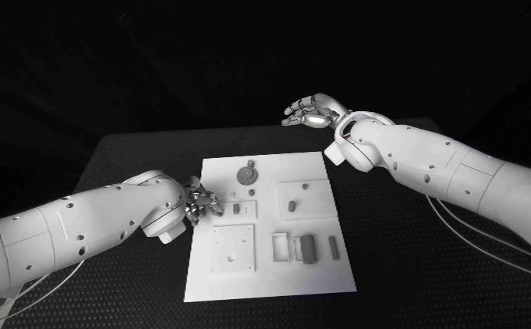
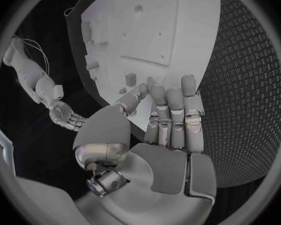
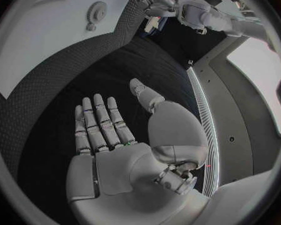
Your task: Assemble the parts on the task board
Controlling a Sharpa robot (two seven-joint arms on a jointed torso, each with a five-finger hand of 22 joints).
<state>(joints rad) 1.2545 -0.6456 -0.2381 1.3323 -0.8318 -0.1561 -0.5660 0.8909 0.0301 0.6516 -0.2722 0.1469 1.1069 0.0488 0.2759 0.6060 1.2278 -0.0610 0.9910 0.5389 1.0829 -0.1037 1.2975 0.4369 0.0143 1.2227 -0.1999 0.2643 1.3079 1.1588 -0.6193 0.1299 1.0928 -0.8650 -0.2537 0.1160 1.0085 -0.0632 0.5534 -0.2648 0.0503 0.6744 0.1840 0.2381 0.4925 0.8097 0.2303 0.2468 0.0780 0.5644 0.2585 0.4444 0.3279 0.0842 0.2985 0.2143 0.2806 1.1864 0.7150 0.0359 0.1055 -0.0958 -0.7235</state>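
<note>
**Left hand at the board's edge, right hand raised beyond it**

The task board [image 1: 271,225] lies flat in the middle of the black table [image 1: 133,152]. On it sit several small grey parts: a round gear-like piece [image 1: 247,173] near the board's far end, a small peg [image 1: 291,206] near the middle, and a cluster of narrow blocks [image 1: 305,247] toward the near right side.

The left hand [image 1: 200,200] rests at the board's left edge, about midway along it. In the left wrist view its fingers [image 2: 172,115] are bent over the board's rim, the thumb tip close to the index fingertip, and nothing is between them.

The right hand [image 1: 313,112] hangs beyond the board's far right corner, well apart from it. In the right wrist view its fingers [image 3: 100,122] are stretched out with the palm bare, holding nothing, past the table's far edge.
</note>
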